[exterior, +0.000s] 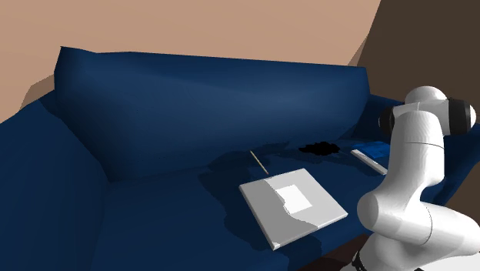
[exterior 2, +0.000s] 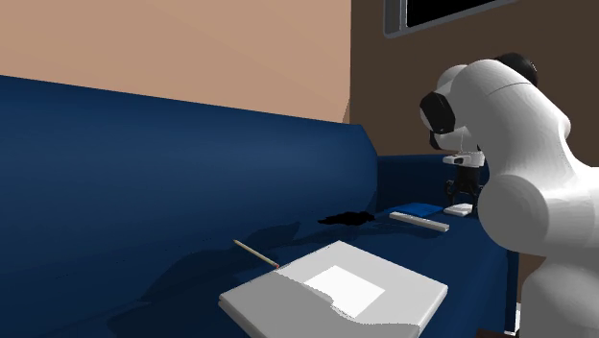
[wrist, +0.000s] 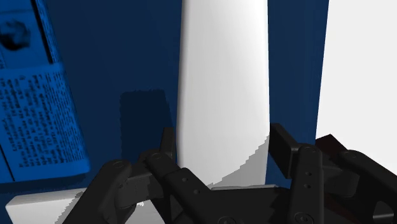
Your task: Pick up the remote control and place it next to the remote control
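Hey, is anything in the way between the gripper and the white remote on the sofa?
Nothing visible is. The gripper sits right at the white remote; the blue booklet lies beside it, not between them.

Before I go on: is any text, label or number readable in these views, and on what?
Blue printed booklet beside the white remote control: lines of black print, too small to read.
White remote control: no markings visible.
Grey book on the sofa: no text visible.
Nothing here can be quoted.
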